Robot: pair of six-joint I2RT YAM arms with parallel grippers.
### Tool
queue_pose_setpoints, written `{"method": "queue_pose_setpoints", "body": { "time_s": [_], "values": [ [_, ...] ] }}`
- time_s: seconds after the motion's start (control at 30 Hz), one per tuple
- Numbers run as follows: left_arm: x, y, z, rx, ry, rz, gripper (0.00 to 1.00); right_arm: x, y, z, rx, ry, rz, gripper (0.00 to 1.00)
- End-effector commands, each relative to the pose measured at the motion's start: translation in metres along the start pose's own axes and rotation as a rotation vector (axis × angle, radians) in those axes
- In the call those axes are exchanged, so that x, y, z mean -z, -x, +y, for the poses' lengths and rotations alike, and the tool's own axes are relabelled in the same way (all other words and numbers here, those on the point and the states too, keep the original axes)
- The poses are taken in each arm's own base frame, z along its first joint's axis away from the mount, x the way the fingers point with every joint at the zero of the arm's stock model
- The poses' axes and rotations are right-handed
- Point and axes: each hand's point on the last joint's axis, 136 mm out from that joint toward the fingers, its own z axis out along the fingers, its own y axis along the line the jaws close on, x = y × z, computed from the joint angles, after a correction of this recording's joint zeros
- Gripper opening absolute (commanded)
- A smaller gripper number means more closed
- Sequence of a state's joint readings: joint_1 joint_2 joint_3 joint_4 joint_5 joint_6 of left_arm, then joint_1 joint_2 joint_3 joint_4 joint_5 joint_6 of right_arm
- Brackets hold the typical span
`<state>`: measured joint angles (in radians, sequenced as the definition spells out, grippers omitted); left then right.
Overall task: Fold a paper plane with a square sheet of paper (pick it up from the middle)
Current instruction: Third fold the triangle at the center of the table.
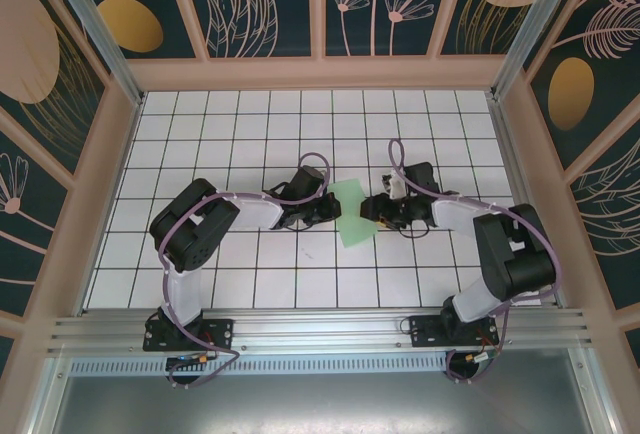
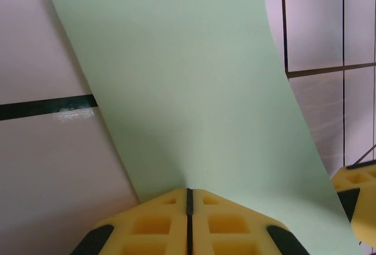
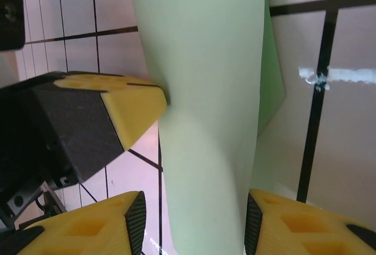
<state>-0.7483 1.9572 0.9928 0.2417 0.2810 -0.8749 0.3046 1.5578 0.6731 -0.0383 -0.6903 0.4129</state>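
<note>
Looks like a robotics lab test cell, not anyone's home. There's a white grid-lined table boxed in by leaf-print wall panels in pale frames, and the left arm and right arm are bolted to an aluminium rail along the near edge.

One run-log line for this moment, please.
left gripper: shut on paper sheet edge | right gripper: open, straddling sheet | sheet: curved, between both grippers

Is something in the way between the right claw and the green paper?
No, nothing visible is in the way. The green paper runs between the open fingers of the right gripper, and the left gripper pinches its edge.
</note>
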Motion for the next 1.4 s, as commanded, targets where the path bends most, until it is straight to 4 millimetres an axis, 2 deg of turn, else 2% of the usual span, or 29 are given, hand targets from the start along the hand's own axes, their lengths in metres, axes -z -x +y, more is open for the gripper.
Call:
{"method": "queue_pose_setpoints", "body": {
  "time_s": [0.0,0.3,0.6,0.73,0.87,0.93,1.03,1.17,1.37],
  "values": [
    [-0.006,-0.007,0.001,-0.035,0.004,0.032,0.1,-0.003,0.008,0.003,0.033,0.026,0.024,0.49],
    [-0.009,-0.007,0.002,-0.051,0.012,0.041,0.1,-0.009,0.026,-0.005,0.055,0.024,0.054,0.48],
    [-0.007,-0.002,0.0,-0.08,0.032,0.036,0.1,-0.018,0.03,-0.008,0.043,0.029,0.093,0.27],
    [0.003,0.007,-0.008,-0.099,0.029,-0.002,0.12,-0.014,0.031,-0.008,0.01,0.017,0.068,0.11],
    [0.019,0.015,-0.022,-0.152,0.012,-0.048,0.19,-0.008,0.029,-0.003,-0.044,0.025,0.031,0.03],
    [0.029,0.015,-0.028,-0.208,0.032,-0.072,0.23,-0.006,0.029,-0.003,-0.086,0.017,0.011,0.02],
    [0.042,0.006,-0.037,-0.334,0.086,-0.11,0.31,-0.005,0.027,-0.003,-0.142,0.016,-0.02,0.03],
    [0.051,-0.019,-0.05,-0.498,0.14,-0.132,0.38,-0.005,0.023,-0.004,-0.201,0.01,-0.049,0.02],
    [0.042,-0.063,-0.072,-0.721,0.206,-0.126,0.45,-0.007,0.022,-0.003,-0.235,-0.004,-0.067,0.02]
  ]
}}
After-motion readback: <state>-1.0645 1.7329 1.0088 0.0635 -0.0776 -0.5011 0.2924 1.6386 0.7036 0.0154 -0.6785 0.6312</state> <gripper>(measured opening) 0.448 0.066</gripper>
